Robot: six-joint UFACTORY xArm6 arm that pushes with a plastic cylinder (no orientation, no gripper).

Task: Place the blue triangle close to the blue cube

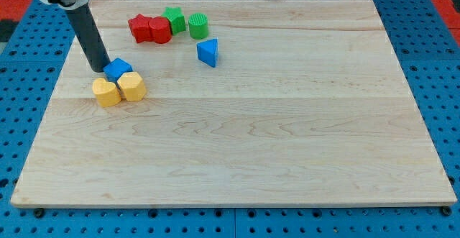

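The blue triangle (208, 52) lies on the wooden board (237, 130) towards the view's top, left of centre. The blue cube (118, 70) sits further to the view's left, a clear gap away from the triangle. It touches two yellow blocks: a yellow heart (106, 93) and a yellow block (132, 86) just below it. My tip (100, 68) is at the cube's left side, touching or nearly touching it, far from the triangle.
Near the view's top sit two red blocks (150, 29), a green block (174, 19) and a green cylinder (198, 26), just above the triangle. The board rests on a blue perforated surface (21, 108).
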